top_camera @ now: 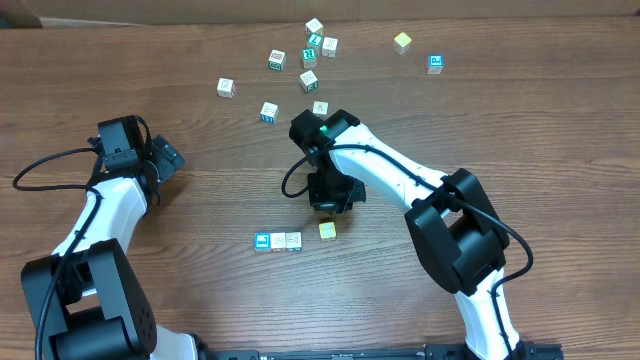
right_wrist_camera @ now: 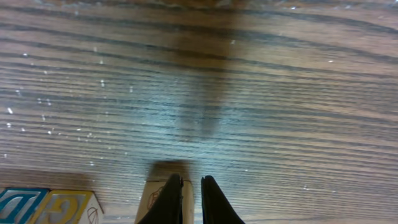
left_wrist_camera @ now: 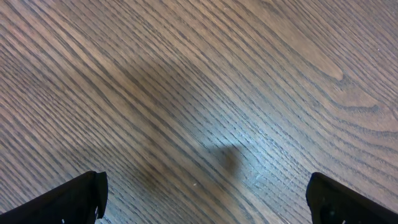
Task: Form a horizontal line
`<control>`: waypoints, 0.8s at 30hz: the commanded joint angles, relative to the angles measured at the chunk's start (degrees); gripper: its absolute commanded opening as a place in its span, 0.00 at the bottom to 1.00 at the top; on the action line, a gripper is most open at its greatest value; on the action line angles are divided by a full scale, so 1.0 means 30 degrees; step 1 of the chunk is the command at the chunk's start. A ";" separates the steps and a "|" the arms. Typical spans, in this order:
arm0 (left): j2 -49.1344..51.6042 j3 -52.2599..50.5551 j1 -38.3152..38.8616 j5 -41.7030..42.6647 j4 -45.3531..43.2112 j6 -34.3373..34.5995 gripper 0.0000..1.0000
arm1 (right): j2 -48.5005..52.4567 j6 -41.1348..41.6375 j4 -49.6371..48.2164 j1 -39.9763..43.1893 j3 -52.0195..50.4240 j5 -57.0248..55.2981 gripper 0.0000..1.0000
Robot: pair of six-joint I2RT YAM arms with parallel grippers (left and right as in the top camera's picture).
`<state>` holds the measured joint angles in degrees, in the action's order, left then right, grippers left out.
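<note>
The right arm reaches in from the lower right of the overhead frame, runs up to the centre, and folds at the wrist so that the right gripper (top_camera: 328, 195) points back down the frame. Its jaws are pressed almost together with only a sliver of a gap. They hang just above the yellow cube (top_camera: 327, 230). In the right wrist view that cube (right_wrist_camera: 152, 190) shows pale at the bottom edge, partly hidden behind the dark fingertips (right_wrist_camera: 171, 199). The jaws do not appear to pinch it.

The horizontal line (top_camera: 279, 241) lies on the wooden surface (top_camera: 520, 110) at lower centre. It is three touching cubes with the blue-faced one at its left end. The yellow cube sits near its right end, slightly higher and not touching.

The left arm rises from the lower left corner. The left gripper (top_camera: 165, 157) hangs over bare wood, jaws spread wide.

Loose cubes (top_camera: 309, 58) are scattered along the top of the frame.
</note>
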<state>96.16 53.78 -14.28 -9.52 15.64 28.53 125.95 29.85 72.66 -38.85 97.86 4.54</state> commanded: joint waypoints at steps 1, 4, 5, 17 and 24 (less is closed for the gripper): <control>-0.0095 0.0248 0.0015 -0.0255 -0.0007 -0.0066 1.00 | -0.0226 0.0131 0.0168 0.0481 -0.0066 -0.0357 0.10; -0.0095 0.0248 0.0015 -0.0262 -0.0007 -0.0066 1.00 | -0.0226 0.0036 0.0758 0.1107 -0.0066 -0.0350 0.10; -0.0095 0.0248 0.0015 -0.0255 -0.0007 -0.0066 1.00 | -0.0226 0.0015 0.0874 0.1209 -0.0066 -0.0357 0.10; -0.0095 0.0248 0.0015 -0.0255 -0.0007 -0.0073 1.00 | -0.0226 -0.1122 0.2011 0.2229 -0.0102 0.0182 0.04; -0.0095 0.0248 0.0015 -0.0255 -0.0007 -0.0066 1.00 | -0.0226 -0.1603 0.2324 0.1508 -0.0109 0.2091 0.04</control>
<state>96.16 53.78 -14.28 -9.52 15.64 28.53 125.95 25.93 79.29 -32.71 97.86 8.56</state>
